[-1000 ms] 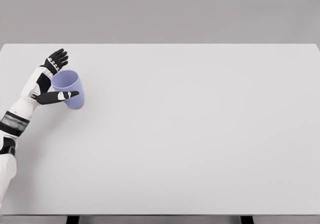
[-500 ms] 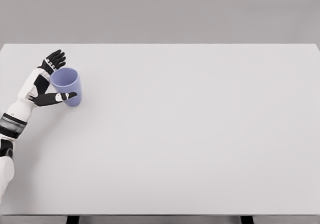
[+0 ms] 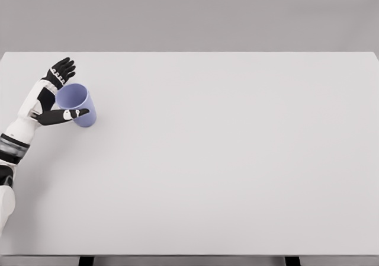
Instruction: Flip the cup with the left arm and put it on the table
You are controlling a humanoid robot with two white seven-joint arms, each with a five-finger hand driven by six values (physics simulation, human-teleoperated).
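White table (image 3: 225,159) is spread bare to the right of the left hand (image 3: 52,94), giving room for a set-down. Between thumb and spread fingers (image 3: 64,67), the lavender cup (image 3: 76,105) is cradled loosely, mouth tilted up-left, apparently set upright and being released.

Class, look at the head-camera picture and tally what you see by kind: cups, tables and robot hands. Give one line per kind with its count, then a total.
Cups: 1, the lavender cup
Tables: 1, the white table
Robot hands: 1, the left hand, beside the cup, fingers spread
Total: 3
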